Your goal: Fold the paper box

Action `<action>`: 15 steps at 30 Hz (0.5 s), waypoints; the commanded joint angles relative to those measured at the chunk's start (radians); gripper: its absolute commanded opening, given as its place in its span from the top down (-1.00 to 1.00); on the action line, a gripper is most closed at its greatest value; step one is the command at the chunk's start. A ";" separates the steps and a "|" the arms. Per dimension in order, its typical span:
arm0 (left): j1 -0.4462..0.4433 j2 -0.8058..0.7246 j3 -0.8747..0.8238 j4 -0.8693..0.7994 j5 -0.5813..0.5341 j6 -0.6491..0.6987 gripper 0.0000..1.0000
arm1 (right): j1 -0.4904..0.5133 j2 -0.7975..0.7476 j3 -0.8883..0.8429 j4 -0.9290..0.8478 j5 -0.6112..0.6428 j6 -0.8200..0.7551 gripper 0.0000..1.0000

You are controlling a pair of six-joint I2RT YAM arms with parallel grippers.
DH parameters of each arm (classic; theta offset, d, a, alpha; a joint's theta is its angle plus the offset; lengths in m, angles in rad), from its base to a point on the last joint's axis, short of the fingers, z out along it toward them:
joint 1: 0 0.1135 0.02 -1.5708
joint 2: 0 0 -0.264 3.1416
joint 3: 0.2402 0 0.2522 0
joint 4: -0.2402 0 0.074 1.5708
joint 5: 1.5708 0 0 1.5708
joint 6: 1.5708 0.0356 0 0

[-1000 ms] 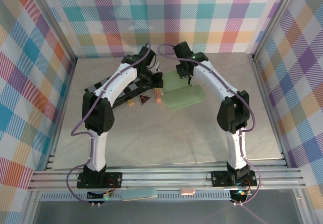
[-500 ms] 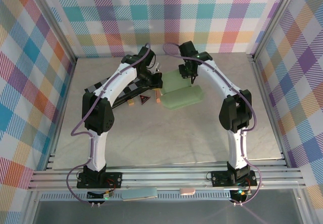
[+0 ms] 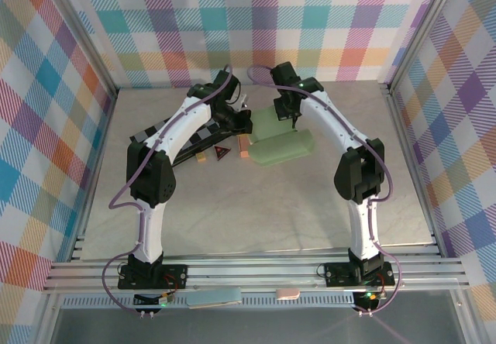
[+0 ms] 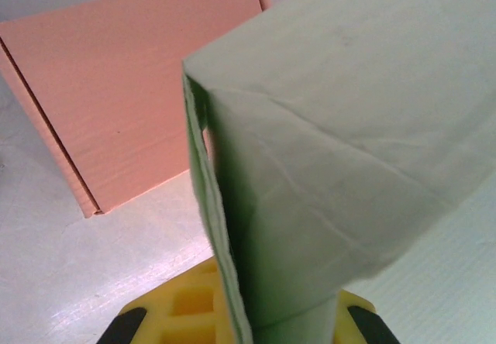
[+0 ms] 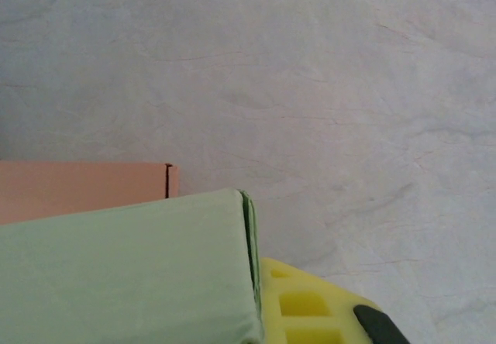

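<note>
At the far middle of the table [image 3: 232,220]: pale green paper box [image 3: 280,146], partly folded, one panel held above the surface, another raised toward the back. Flanked by both arms. Clamped at its left end by the left gripper [image 3: 242,121], jaws closed on a green flap running down between the yellow fingers [image 4: 174,321]. Met at its right end by the right gripper [image 3: 291,119], jaws closed, green panel lying just beside one yellow finger [image 5: 333,301]; whether pinched there, cannot tell. Just beside the box's left end, a salmon cardboard box [image 3: 243,147].
</note>
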 commanded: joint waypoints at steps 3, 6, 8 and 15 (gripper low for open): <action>-0.001 -0.017 0.026 -0.086 0.020 0.019 1.00 | -0.019 0.021 0.016 -0.022 0.178 0.023 1.00; -0.001 -0.018 0.029 -0.084 0.020 0.015 1.00 | -0.013 0.012 0.021 -0.015 0.116 0.008 1.00; 0.000 -0.018 0.032 -0.086 0.017 0.011 1.00 | -0.019 0.000 0.015 -0.005 -0.001 0.000 0.78; 0.000 -0.019 0.034 -0.095 0.015 0.008 1.00 | -0.092 -0.133 -0.127 0.082 -0.472 0.022 -0.10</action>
